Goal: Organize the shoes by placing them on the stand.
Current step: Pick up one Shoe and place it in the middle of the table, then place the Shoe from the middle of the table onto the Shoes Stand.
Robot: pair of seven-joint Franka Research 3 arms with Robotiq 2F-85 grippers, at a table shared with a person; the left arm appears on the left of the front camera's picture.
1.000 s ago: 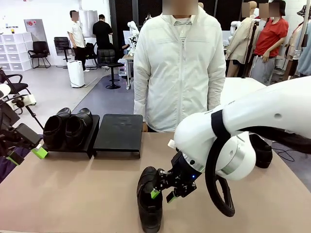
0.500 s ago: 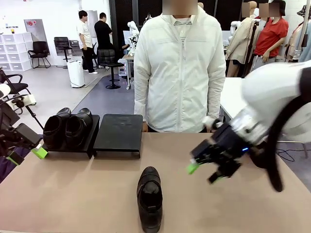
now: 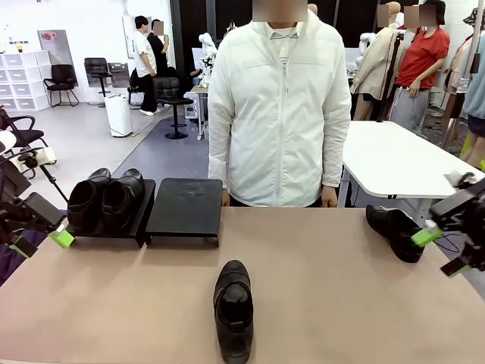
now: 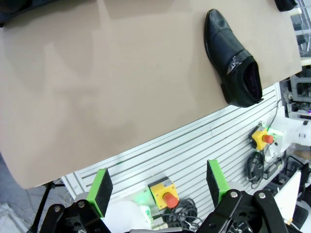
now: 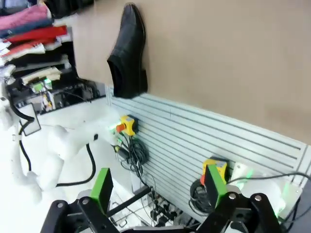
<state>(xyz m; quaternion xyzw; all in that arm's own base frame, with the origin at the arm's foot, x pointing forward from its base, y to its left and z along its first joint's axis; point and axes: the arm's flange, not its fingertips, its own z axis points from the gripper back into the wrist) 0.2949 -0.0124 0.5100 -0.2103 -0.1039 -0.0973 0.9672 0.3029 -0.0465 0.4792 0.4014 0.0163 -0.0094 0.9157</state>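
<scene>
Already on the stand point(image 3: 186, 206): a pair of shoes point(image 3: 114, 201), side by side and touching, taking up the left one of its two black panels. Stands at the far left of the bench point(image 3: 333, 273), close to the far edge, in front of a person point(image 3: 279, 106) in a white jacket.

Off the stand, a third shoe point(image 3: 233, 307) in the middle of the bench, close to the robot's edge. Lies flat on its sole, toe toward the person, heel toward the robot. Seen from the left wrist too, this third shoe point(image 4: 232, 58), heel right at the bench rim; likewise from the right wrist, the same shoe point(image 5: 129, 51) with its heel at the rim.

Farther right, a fourth shoe point(image 3: 395, 231) near the far right corner of the bench, turned at a slant, well apart from the third.

Beyond that, the right fingers point(image 3: 424, 236) at the right edge of the front view, just beside the fourth shoe there. Spread wide, with nothing between the green pads of the right fingers point(image 5: 214, 184).

On the other side, the left fingers point(image 3: 62, 239), high and just beside the stand's near left corner. Spread wide as well, left fingers point(image 4: 102, 191) holding nothing.

Below the bench edge in both wrist views, a grey slatted panel point(image 4: 204, 145), yellow boxes with red buttons point(image 4: 165, 191) and loose cables point(image 5: 136, 155).
</scene>
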